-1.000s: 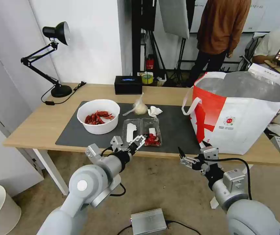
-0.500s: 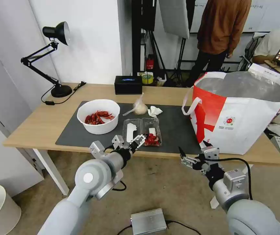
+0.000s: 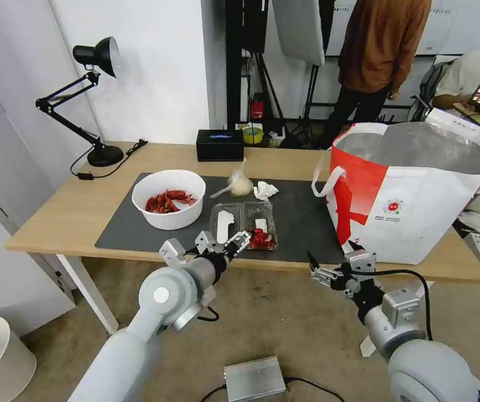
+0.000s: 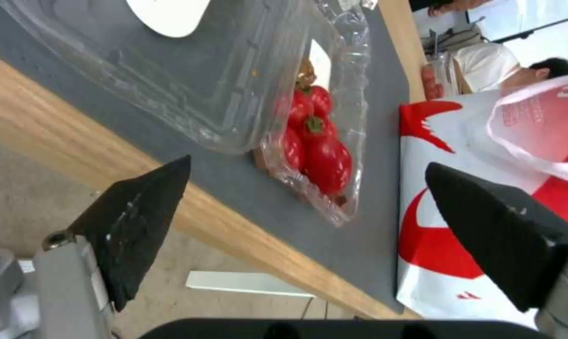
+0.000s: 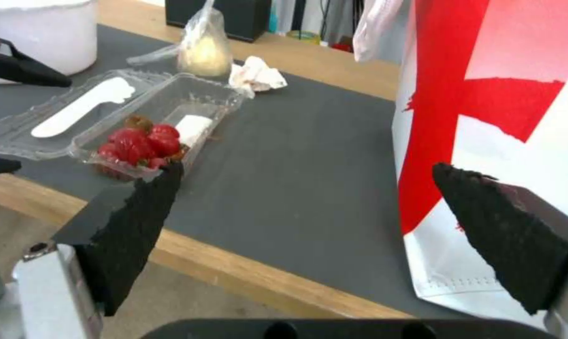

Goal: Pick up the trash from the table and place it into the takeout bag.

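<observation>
While spread, left gripper has neared the clamshell box.

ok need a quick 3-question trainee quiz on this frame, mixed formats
1. True or false: the left gripper is shut on the clamshell box.
2. Multiple choice: where does the takeout bag stand? A) on the floor B) on the table, at the robot's right C) inside the white bowl
3. Fill in: the knotted clear bag and the crumpled tissue lie on the dark ___.

Key
1. False: it is open, at the near table edge by the box. The right gripper is open too, over the table edge.
2. B
3. mat
</observation>
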`<state>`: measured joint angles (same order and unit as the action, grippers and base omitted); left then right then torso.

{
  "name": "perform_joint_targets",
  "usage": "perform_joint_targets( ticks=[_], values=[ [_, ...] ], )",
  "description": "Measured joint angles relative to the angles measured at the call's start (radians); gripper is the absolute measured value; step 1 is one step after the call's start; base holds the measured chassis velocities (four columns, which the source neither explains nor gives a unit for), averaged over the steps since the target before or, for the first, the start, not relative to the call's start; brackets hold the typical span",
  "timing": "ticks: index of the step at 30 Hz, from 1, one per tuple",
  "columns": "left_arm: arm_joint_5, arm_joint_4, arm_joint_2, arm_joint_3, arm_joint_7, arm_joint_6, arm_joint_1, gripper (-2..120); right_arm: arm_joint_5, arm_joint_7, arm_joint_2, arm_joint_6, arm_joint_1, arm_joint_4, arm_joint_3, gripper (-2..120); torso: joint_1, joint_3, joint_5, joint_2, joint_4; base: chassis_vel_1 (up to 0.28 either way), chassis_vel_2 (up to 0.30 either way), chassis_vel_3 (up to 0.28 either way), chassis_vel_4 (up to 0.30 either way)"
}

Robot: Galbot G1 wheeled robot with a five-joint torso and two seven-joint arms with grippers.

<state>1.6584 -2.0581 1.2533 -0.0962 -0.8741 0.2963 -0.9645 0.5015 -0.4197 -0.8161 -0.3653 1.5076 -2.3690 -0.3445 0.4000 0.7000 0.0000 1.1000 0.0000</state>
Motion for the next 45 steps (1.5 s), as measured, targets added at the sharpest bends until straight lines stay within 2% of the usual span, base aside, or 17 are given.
perform_joint_targets(
  ticks=[9, 36, 45],
  values=[
    [-0.020, 0.031, 0.018, 0.008, -0.012, -0.013, 0.011, 100, 0.000, -0.001, -0.001, 0.001, -0.002, 0.004, 0.007, 100, 0.000, 0.000, 0.0000, 0.000, 0.0000, 0.000, 0.000, 0.000, 0.000],
    [-0.034, 0.036, 0.011, -0.010, -0.011, -0.022, 0.002, 100, -0.002, -0.010, -0.026, 0.003, 0.005, 0.004, 0.003, 100, 0.000, 0.000, -0.0001, 0.000, -0.0004, 0.000, 0.000, 0.000, 0.000],
    [-0.034, 0.042, 0.012, -0.016, -0.016, -0.025, 0.009, 100, -0.014, -0.010, -0.035, 0.003, 0.014, 0.003, 0.008, 100, 0.000, 0.000, -0.0001, 0.000, 0.0001, 0.000, 0.000, 0.000, 0.000]
  ],
)
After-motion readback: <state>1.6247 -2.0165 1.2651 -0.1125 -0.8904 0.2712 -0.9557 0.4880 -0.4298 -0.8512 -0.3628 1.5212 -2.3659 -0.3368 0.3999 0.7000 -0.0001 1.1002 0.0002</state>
